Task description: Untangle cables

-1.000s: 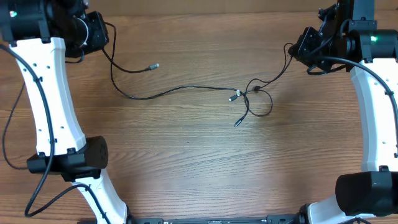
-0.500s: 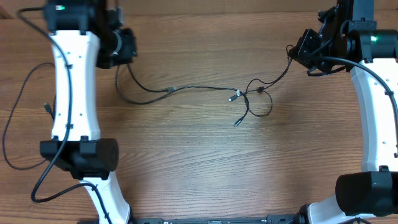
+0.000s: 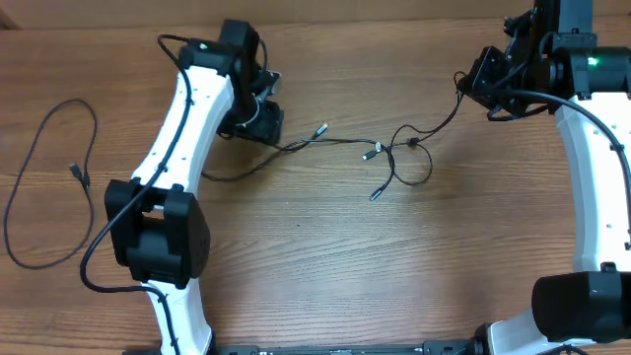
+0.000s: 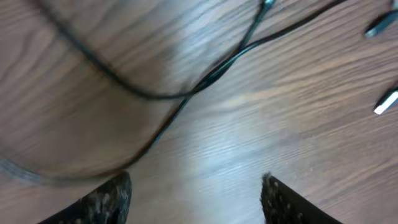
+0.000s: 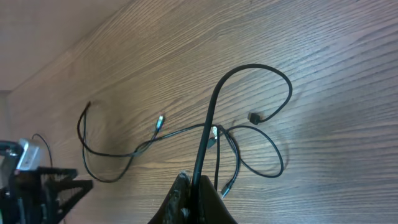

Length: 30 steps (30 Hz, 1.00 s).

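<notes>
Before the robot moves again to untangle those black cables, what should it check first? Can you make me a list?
1. The left gripper is open and empty: ok. Its jaws stand apart with nothing between them.
2. The right gripper has a grip: ok. It is shut on a black cable that rises from the table.
3. Something for the left gripper to reach: ok. A loose cable lies on the wood ahead of it.
4. The tangle is undone: not ok. Loops cross each other near the table's middle.
5. Which loop belongs to which cable: cannot tell. They overlap too closely.
</notes>
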### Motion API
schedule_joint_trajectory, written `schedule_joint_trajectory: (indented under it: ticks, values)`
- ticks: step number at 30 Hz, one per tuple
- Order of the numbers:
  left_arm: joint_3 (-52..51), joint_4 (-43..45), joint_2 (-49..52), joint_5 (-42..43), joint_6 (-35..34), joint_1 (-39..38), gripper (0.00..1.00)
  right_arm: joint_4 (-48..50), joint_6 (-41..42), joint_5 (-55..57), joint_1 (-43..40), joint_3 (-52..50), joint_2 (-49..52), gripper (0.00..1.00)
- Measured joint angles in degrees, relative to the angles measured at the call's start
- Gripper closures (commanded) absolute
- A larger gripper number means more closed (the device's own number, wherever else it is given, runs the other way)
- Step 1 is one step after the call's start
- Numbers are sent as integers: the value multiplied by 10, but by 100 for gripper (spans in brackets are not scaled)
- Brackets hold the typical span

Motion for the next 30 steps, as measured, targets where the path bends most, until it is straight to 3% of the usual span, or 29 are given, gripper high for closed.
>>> schedule_joint_trajectory:
  ticks: [4,11,23,30]
  values:
    - [-35,109,0,26,29,-29,27,-2,0,0,0,0,0,96]
    - [-63,219,0,27,113,-90,30,-6,-1,0,0,0,0,96]
    - [-66,195,50,-56,165,-103,31,-12,-2,7,0,-2,0,96]
    - [-72,152,63,-59,189,-98,33,-17,-2,8,0,-2,0,96]
